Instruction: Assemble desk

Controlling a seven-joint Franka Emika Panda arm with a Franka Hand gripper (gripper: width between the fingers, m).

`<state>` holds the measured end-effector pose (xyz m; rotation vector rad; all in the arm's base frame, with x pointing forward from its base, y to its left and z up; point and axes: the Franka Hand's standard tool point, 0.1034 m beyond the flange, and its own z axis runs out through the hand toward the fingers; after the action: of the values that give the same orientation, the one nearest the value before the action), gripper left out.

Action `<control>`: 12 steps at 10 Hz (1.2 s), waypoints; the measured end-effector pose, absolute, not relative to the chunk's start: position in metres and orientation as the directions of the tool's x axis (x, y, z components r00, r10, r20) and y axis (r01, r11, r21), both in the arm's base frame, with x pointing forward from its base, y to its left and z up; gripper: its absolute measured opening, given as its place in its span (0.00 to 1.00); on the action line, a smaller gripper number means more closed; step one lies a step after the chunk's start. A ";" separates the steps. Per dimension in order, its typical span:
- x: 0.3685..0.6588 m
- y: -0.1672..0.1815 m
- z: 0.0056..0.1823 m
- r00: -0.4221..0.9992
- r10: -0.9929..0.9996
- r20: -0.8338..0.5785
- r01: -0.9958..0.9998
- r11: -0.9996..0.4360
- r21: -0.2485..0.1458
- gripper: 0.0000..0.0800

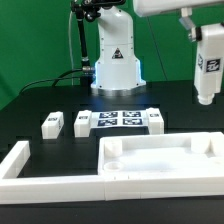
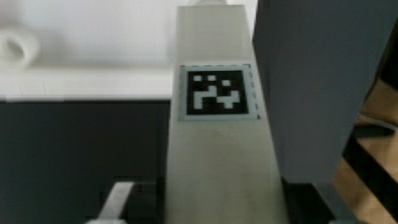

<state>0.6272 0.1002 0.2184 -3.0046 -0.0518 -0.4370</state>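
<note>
The white desk top [image 1: 160, 156], with its raised rim, lies flat on the black table at the front right. My gripper [image 1: 207, 48] is high above the table at the exterior view's right, over the desk top's far right end, and it is shut on a short square white leg [image 1: 207, 72] that hangs upright with its tag showing. In the wrist view the leg [image 2: 217, 130] fills the middle between my dark fingers [image 2: 317, 100], and my gripper [image 2: 222, 195] grips it. Three more legs lie on the table: two at the left [image 1: 52, 124] [image 1: 82, 123] and one [image 1: 154, 120] by the marker board.
The marker board [image 1: 118, 120] lies in the middle of the table in front of the arm's base [image 1: 115, 65]. Long white L-shaped fence bars [image 1: 40, 178] run along the front and left, close beside the desk top. Black cables hang at the back.
</note>
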 end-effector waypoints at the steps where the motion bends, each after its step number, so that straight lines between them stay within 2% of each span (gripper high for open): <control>1: 0.629 0.101 0.216 0.922 0.007 0.388 0.051 -0.993 -0.102 0.36; 2: 0.623 0.101 0.211 0.911 0.005 0.413 0.051 -0.994 -0.101 0.36; 3: 0.627 0.101 0.213 0.877 -0.003 0.481 0.054 -0.993 -0.104 0.36; 5: 0.625 0.100 0.208 0.849 -0.004 0.528 0.059 -0.993 -0.103 0.36; 7: 0.632 0.088 0.198 0.861 0.039 0.507 0.086 -0.994 -0.069 0.36; 8: 0.636 0.089 0.196 0.864 0.047 0.501 0.091 -0.994 -0.063 0.36; 10: 0.635 0.105 0.178 0.866 0.064 0.496 0.110 -0.992 -0.065 0.36; 12: 0.638 0.093 0.171 0.845 0.064 0.530 0.111 -0.992 -0.057 0.36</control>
<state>0.6382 0.0928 0.1707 -2.9352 -0.1389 -0.8393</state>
